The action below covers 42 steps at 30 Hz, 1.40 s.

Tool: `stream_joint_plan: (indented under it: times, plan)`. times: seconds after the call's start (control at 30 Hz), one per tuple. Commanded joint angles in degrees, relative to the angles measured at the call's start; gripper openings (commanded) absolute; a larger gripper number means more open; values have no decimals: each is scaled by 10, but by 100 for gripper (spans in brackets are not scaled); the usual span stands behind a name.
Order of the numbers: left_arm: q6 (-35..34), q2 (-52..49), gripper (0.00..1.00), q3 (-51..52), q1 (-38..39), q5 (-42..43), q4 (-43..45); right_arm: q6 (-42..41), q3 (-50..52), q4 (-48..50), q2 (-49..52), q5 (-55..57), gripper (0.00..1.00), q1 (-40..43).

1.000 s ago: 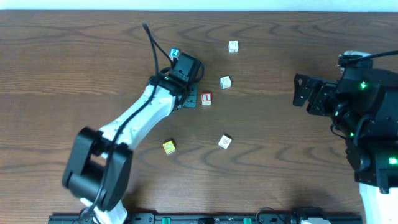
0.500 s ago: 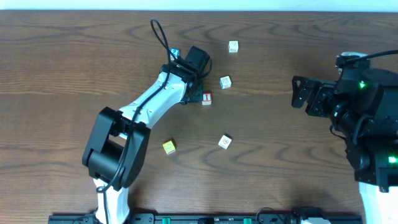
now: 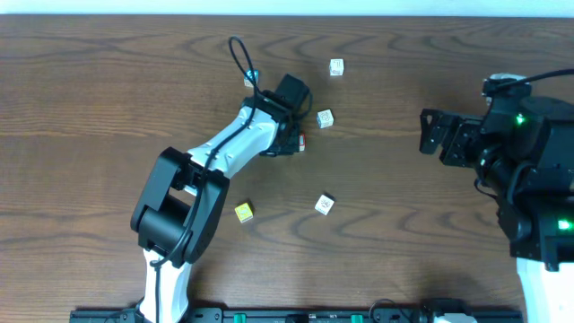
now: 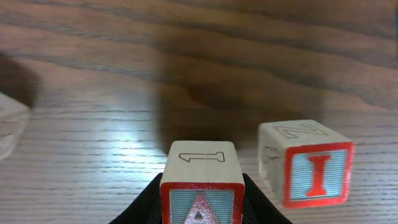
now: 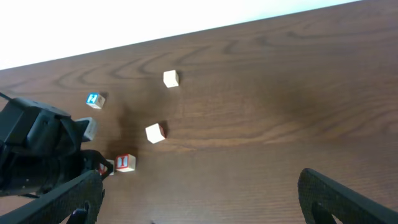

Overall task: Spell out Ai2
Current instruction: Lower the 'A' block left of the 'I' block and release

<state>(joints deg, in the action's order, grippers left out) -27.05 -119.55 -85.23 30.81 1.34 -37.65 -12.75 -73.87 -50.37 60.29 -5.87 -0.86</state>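
Note:
My left gripper (image 4: pixel 202 214) is shut on a wooden block with a red-framed A (image 4: pixel 202 186) and holds it low over the table. Just to its right, a small gap apart, stands the red-framed I block (image 4: pixel 308 163). In the overhead view my left gripper (image 3: pixel 291 135) covers most of the I block (image 3: pixel 302 142). A blue-faced block (image 5: pixel 93 99) lies behind the left arm, its figure too small to read. My right gripper (image 5: pixel 205 205) is open and empty, far to the right (image 3: pixel 439 135).
Pale wooden blocks (image 3: pixel 325 118) lie at the back (image 3: pixel 336 66), right of the left gripper and nearer the front (image 3: pixel 325 204). A yellow block (image 3: pixel 244 212) sits front left. Another pale block shows at the left edge of the left wrist view (image 4: pixel 9 121).
My left arm has swung right and forward with the A block, from beside the blue-faced block to just left of the I block. The right arm has barely moved.

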Motion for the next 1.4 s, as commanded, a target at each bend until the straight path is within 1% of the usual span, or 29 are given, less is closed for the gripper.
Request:
stream_joint_plan:
  times: [0.0, 0.5, 0.97, 1.03, 1.1, 1.13, 1.27, 1.37]
  plan:
    - [-7, -11, 5, -11, 3, -4, 2, 8, -7, -2, 8, -7, 99, 8]
    - [-15, -11, 6, -11, 3, -32, 10, 8, -7, 0, 12, -17, 99, 8]
    - [-23, -20, 7, -11, 3, -24, 14, 8, -7, 5, 12, -17, 99, 8]
    - [-23, -20, 18, -11, 3, -24, 15, 8, -7, 5, 12, -17, 99, 8]
    - [-23, -20, 38, -11, 3, -23, 15, 8, -7, 5, 12, -17, 99, 8]
    - [-23, -20, 45, -11, 3, -23, 15, 8, -7, 5, 12, -17, 99, 8]
    - [-23, -20, 52, -11, 3, -24, 15, 8, -7, 5, 12, -17, 99, 8]
    - [-19, -20, 52, -11, 3, -24, 17, 8, -7, 5, 12, -17, 99, 8]
